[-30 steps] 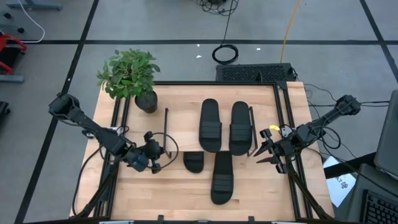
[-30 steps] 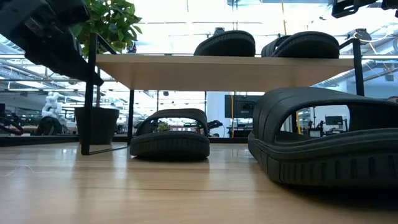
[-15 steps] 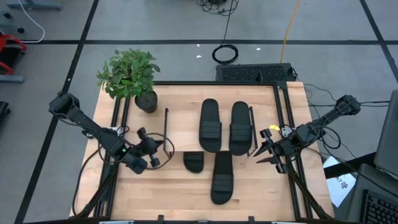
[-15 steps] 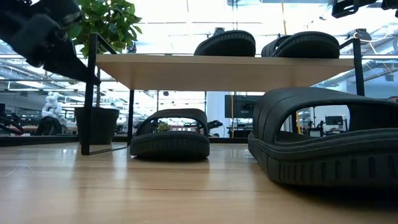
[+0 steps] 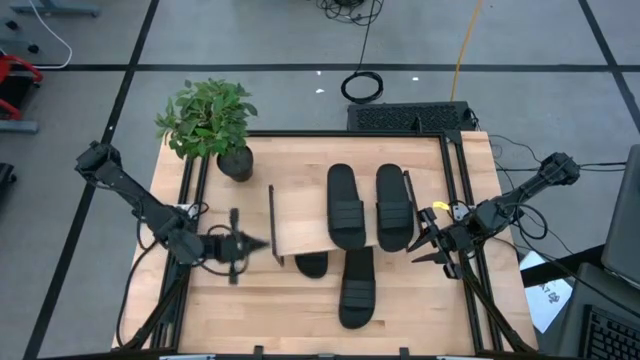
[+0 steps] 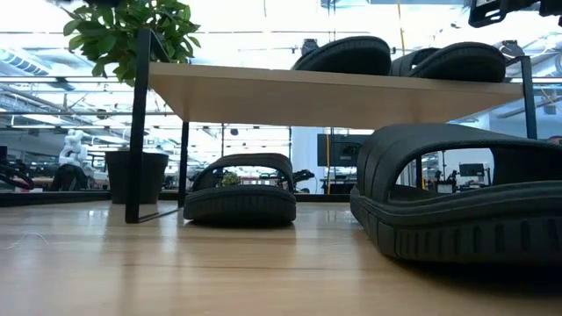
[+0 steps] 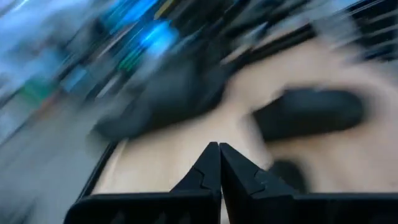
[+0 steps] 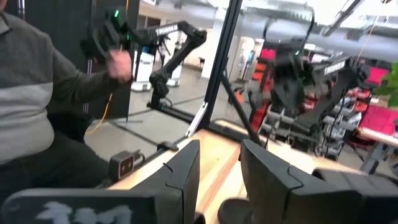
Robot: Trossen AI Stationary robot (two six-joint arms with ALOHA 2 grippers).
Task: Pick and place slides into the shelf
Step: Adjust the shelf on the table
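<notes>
Wooden bench [image 5: 230, 310] carries the shelf [image 5: 300, 220]: two slides [image 5: 346, 208] on top, two [image 5: 356, 285] below. We should open our clenched left end effector [image 5: 262, 243] first; right end effector [image 5: 425, 240] waits released.

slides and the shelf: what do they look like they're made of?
Slides: likely moulded rubber or foam, matte black, one piece with ribbed sole edge and strap.
Shelf: board looks like light wood or laminate, pale and smooth with faint grain; its frame looks like thin black-coated metal rod.
</notes>
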